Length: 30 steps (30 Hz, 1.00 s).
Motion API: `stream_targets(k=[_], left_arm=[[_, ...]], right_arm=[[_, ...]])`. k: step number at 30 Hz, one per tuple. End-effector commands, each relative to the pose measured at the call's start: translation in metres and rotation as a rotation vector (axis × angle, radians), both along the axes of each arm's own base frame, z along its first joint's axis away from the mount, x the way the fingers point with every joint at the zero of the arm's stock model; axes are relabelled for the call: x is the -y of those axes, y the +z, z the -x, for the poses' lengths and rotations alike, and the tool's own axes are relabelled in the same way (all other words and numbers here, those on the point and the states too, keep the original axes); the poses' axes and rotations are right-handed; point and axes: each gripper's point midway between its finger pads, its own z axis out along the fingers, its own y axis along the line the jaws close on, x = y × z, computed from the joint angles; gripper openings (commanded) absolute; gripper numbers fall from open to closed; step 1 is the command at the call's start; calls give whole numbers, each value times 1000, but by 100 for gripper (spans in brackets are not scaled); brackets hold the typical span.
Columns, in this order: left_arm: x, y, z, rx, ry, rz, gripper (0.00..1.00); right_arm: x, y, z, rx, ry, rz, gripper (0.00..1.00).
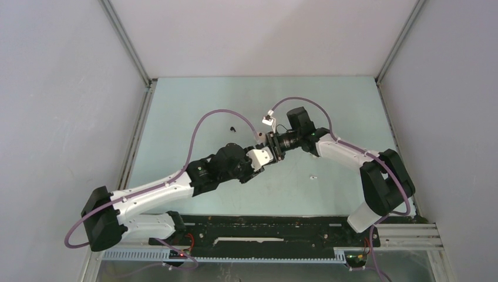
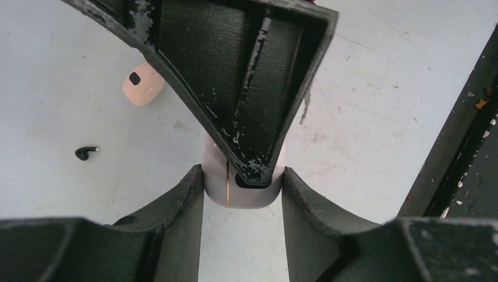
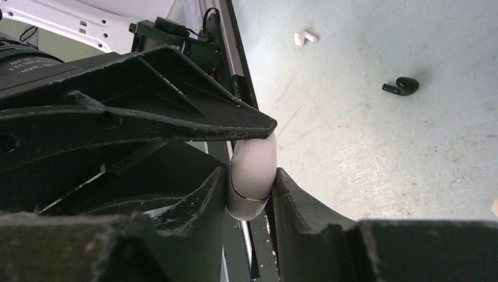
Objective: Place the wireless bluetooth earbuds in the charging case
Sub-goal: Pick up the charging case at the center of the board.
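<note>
A pale lilac-pink charging case (image 2: 218, 187) with a thin gold seam hangs above the table, and its lid looks closed. My left gripper (image 2: 242, 189) is shut on its sides. My right gripper (image 3: 249, 194) is shut on the same case (image 3: 252, 170) from the opposite direction. In the top view the two grippers meet at mid-table, the left (image 1: 271, 154) and the right (image 1: 277, 143), and they hide the case. A black earbud (image 2: 86, 153) lies on the table and shows in two other views (image 1: 232, 128) (image 3: 401, 86). A white earbud (image 3: 304, 38) (image 1: 313, 177) lies apart. A beige-pink charging case lies close by.
The pale green table (image 1: 194, 106) has grey walls on the left, back and right. A black rail (image 1: 264, 226) runs along the near edge between the arm bases. Purple cables loop above both arms. A small white tag (image 1: 269, 119) sits on the right arm's cable.
</note>
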Motion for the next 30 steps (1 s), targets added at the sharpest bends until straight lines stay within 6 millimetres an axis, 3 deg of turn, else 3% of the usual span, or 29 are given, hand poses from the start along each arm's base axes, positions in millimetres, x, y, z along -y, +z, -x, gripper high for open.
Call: stream_targets(k=[1, 3, 5, 7, 9, 12, 15, 19, 20, 23, 30], left_arm=[[8, 19, -7, 36, 13, 36, 22], [8, 19, -8, 38, 15, 36, 22], [6, 19, -10, 40, 32, 35, 26], [4, 22, -14, 44, 74, 47, 41], [1, 29, -18, 57, 116, 81, 57], [0, 54, -19, 42, 200, 221, 75], [8, 94, -10, -27, 222, 450, 90], [23, 169, 15, -123, 131, 933, 92], [24, 175, 19, -141, 110, 1017, 90], [33, 184, 31, -183, 15, 1145, 87], [58, 167, 52, -288, -173, 1190, 76]], right_arm=[[-3, 12, 1, 22, 43, -19, 23], [-3, 13, 3, 14, 51, -20, 20], [-2, 14, 4, 18, 62, -25, 7], [2, 16, 2, 39, 57, -22, 0], [10, 22, -2, 59, 44, -31, 0], [31, 38, -13, 105, 2, -75, 0], [58, 64, -23, 209, -47, -167, 0], [83, 99, -12, 432, -56, -261, 0], [87, 106, -6, 504, -49, -276, 0], [92, 124, 16, 664, -18, -319, 0], [99, 120, 45, 662, 49, -347, 0]])
